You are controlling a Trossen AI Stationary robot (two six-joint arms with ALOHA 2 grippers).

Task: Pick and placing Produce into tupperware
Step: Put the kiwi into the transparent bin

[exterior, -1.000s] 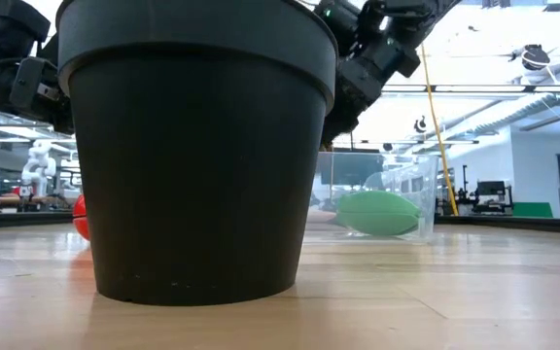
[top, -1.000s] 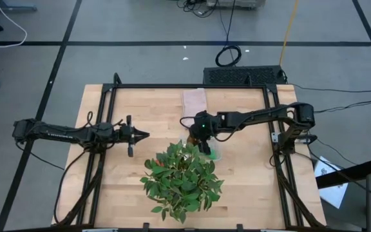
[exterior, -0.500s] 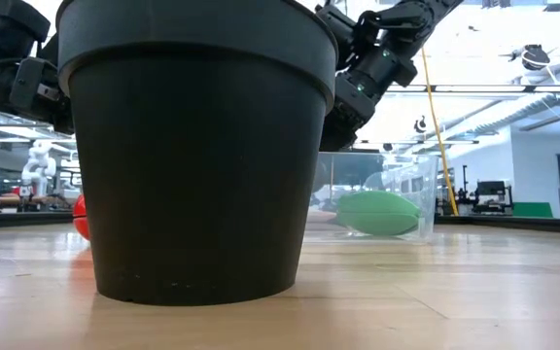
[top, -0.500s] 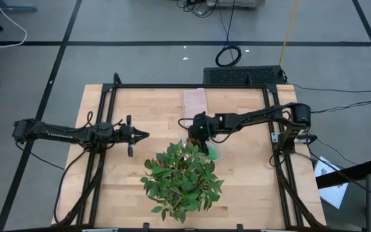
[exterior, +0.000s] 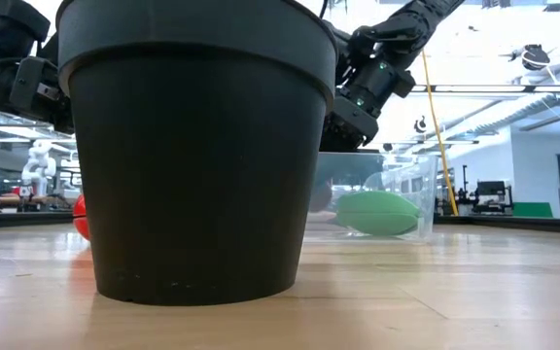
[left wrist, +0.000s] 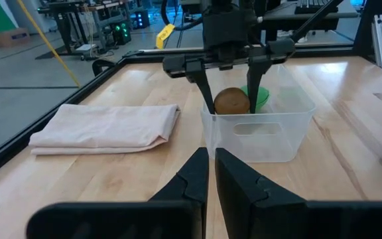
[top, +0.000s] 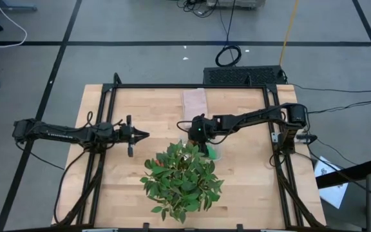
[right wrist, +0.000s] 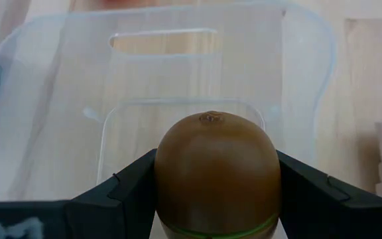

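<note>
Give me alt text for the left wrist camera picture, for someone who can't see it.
The right gripper holds a brown kiwi in a clear tub with a green piece inside. A folded beige cloth lies beside the tub on the wooden table; the left gripper waits, shut.

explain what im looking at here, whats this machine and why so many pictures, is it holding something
It is a robot with two dark arms at a wooden table. One camera looks down from above, one sits at table height behind the potted plant, and one rides on each wrist. The right gripper holds a brown kiwi in the clear tub, which already holds a green piece. A red piece lies behind the pot. The left gripper waits shut, beside a folded cloth.
</note>
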